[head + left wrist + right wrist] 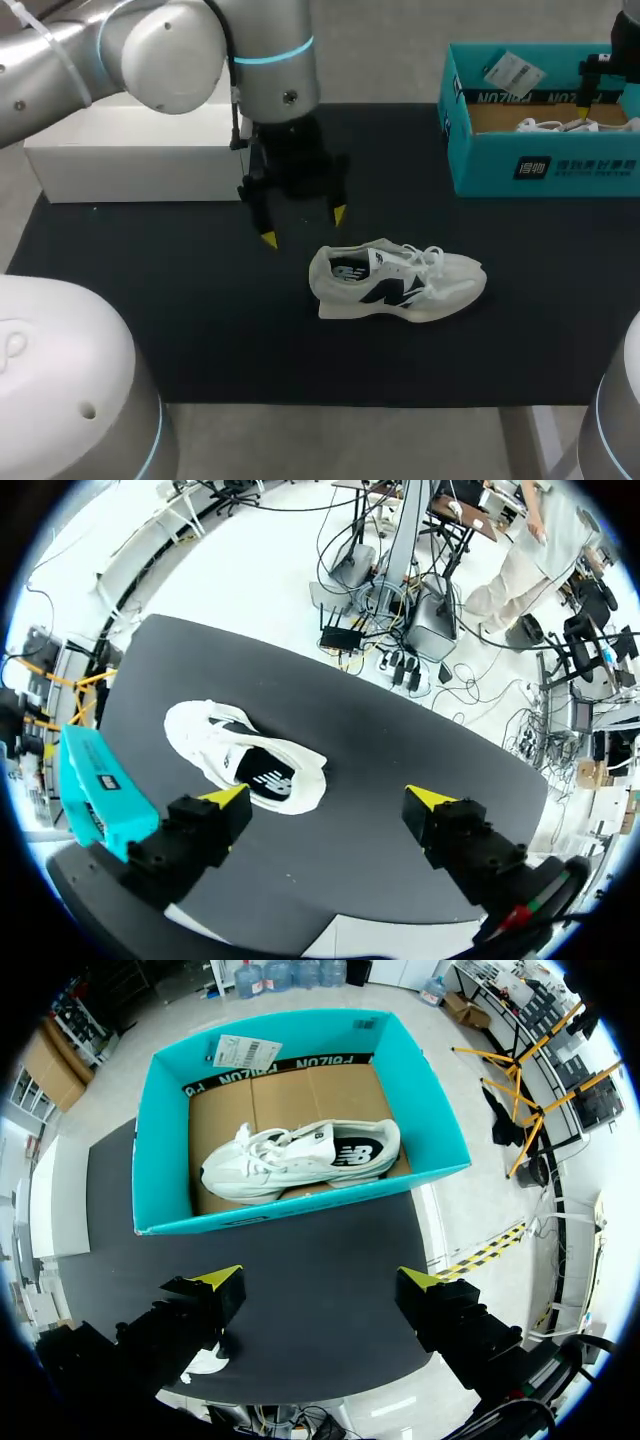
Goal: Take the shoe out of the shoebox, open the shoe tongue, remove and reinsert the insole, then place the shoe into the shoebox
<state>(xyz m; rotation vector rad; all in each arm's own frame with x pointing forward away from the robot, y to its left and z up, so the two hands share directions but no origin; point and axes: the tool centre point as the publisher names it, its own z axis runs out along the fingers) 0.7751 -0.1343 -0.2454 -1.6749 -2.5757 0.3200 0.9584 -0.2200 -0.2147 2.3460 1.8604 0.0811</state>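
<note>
Left gripper [304, 226] hangs wide open and empty, just far-left of the white shoe [398, 282] on the black mat [180, 300]. Right gripper [320, 1282], also spread wide, hovers at the teal shoebox [545, 165] far right, a second shoe [300, 1160] inside.

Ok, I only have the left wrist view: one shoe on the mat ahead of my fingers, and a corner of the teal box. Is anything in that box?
Observer: Yes, another white shoe stands upright in the box, on brown cardboard.
Operator: And where is my right gripper?
Observer: The right gripper hangs above the box's near wall, fingers open, holding nothing.
Operator: Anything else in the box that could get in the way?
Observer: Only a white tag at the box's far wall, apart from the shoe.
</note>
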